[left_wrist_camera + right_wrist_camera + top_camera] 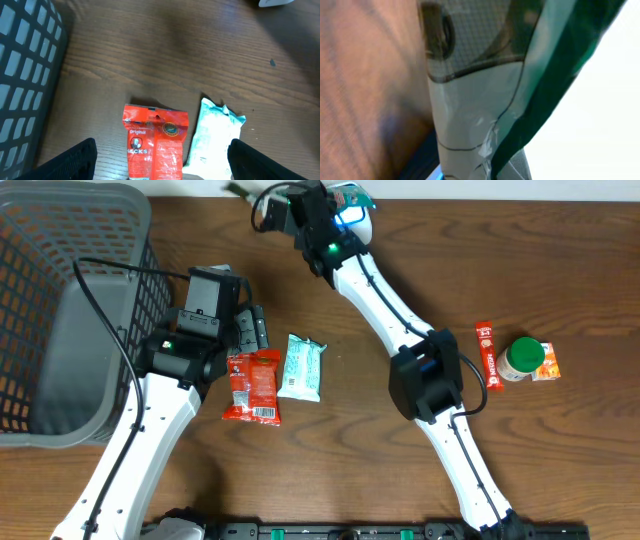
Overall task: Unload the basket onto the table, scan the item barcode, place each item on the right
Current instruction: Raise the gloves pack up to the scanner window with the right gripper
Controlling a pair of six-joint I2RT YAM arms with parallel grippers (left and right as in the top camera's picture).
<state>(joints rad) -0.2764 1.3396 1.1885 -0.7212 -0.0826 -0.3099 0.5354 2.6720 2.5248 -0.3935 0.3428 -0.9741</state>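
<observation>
Lying flat, red packet [252, 386], long axis toward robot

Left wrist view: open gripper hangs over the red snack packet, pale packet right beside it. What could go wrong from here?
The red packet and pale packet lie nearly touching, so the open left gripper may catch both or shove one. The grey basket stands close beside that arm; a lift could clip it. The right wrist view is filled by a white-and-green wrapper, so it cannot help check the scan.
</observation>
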